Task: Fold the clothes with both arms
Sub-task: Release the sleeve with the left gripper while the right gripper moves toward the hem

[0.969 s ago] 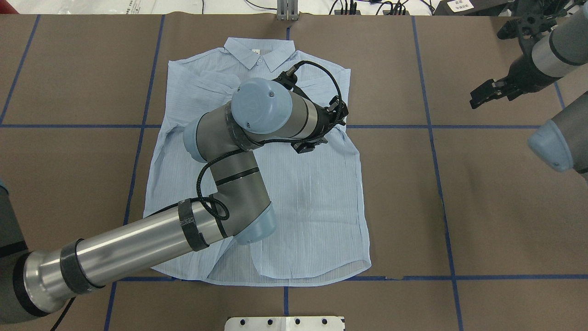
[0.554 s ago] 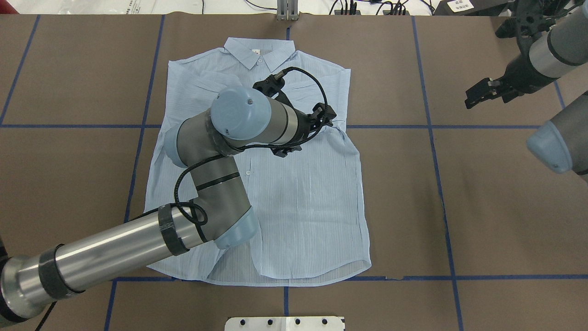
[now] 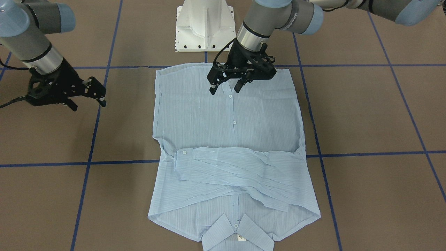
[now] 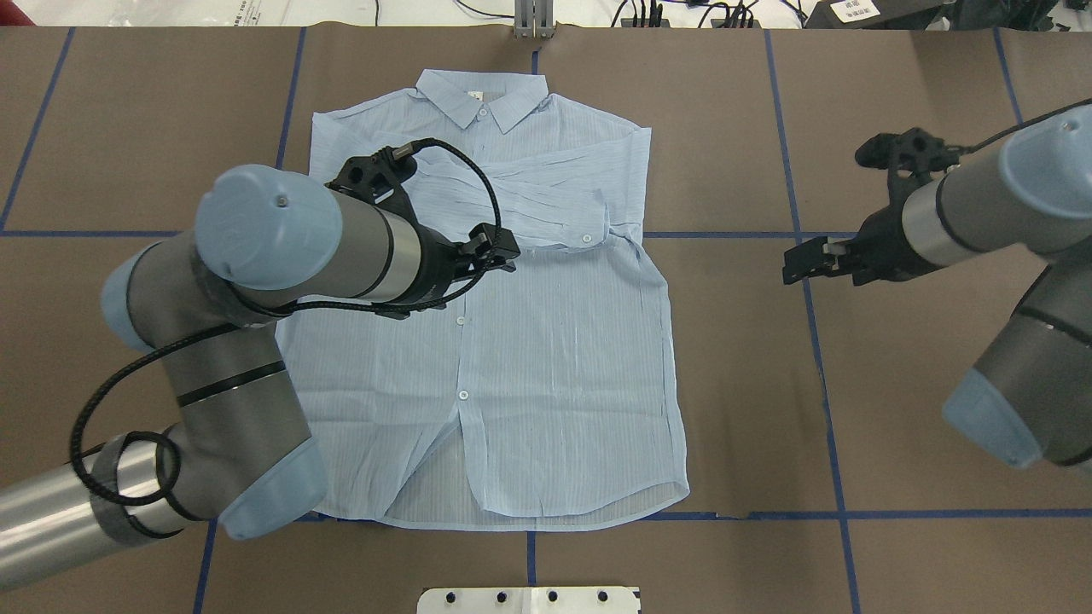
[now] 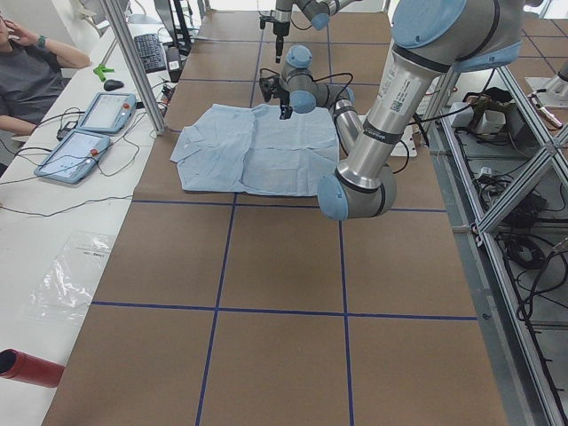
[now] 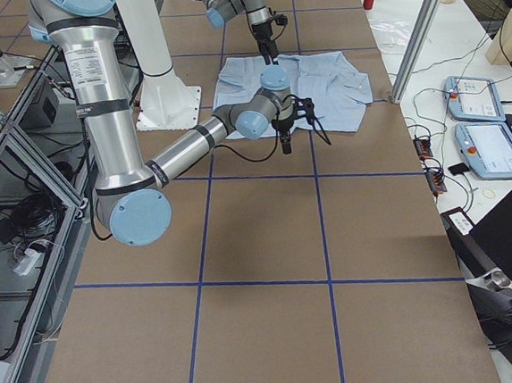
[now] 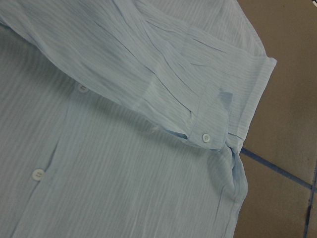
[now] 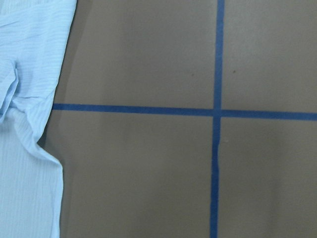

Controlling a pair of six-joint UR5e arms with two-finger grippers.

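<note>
The pale blue striped shirt (image 4: 554, 367) lies flat and front up on the brown table, collar at the far side, both sleeves folded across the chest. It also shows in the front view (image 3: 226, 136). My left gripper (image 3: 225, 89) hovers open and empty over the button placket at the shirt's middle; in the overhead view (image 4: 496, 251) my wrist partly hides it. The left wrist view shows the folded sleeve's buttoned cuff (image 7: 205, 136). My right gripper (image 4: 800, 263) is open and empty over bare table, right of the shirt, but left of it in the front view (image 3: 89, 101). The right wrist view shows the shirt's edge (image 8: 25, 173).
The white pedestal base (image 3: 205, 24) stands at the robot's side of the table. Blue tape lines (image 4: 819, 367) grid the brown surface. Tablets (image 5: 84, 133) and a seated person (image 5: 31, 80) are beyond the table's far edge.
My left arm has drawn back leftward and toward the robot, off the folded sleeve's cuff. My right gripper has come down and in from the far right corner toward the shirt.
</note>
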